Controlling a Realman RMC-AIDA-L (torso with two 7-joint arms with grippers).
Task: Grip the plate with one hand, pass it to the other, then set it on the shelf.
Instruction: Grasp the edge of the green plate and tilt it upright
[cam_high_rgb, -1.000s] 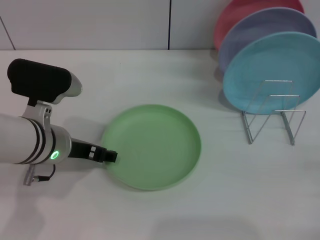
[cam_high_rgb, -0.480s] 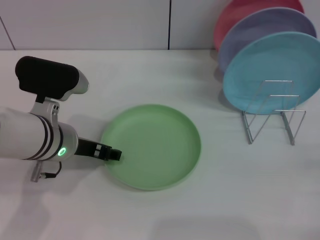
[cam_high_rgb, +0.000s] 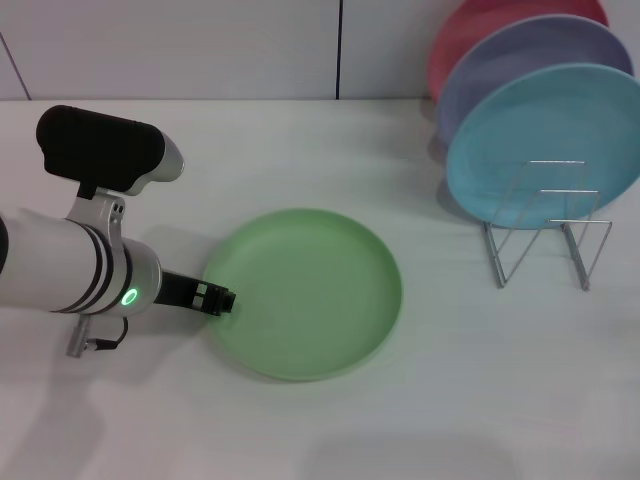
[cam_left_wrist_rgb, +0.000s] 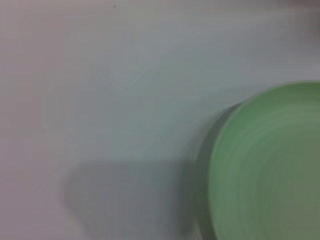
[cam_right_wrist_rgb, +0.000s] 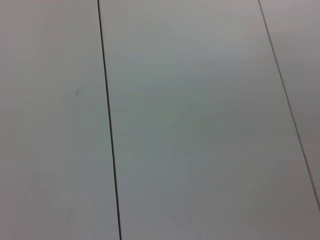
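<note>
The light-green plate (cam_high_rgb: 305, 292) lies flat on the white table, left of centre in the head view. My left gripper (cam_high_rgb: 215, 298), black on a white-and-silver arm with a green light, sits low at the plate's left rim and touches or slightly overlaps its edge. The left wrist view shows the same plate (cam_left_wrist_rgb: 270, 165) close by, with its rim and shadow. The silver wire shelf (cam_high_rgb: 545, 235) stands at the right, its front loops empty. My right gripper does not show in any view; the right wrist view holds only a pale panelled surface.
In the rack's rear slots stand a light-blue plate (cam_high_rgb: 545, 140), behind it a lavender plate (cam_high_rgb: 520, 70) and a pink plate (cam_high_rgb: 480, 30). The white table (cam_high_rgb: 450, 400) spreads around the green plate. A wall runs along the back.
My left arm has shifted right and slightly toward the back, bringing the gripper tip up along the plate's left rim. The plate has stayed where it was.
</note>
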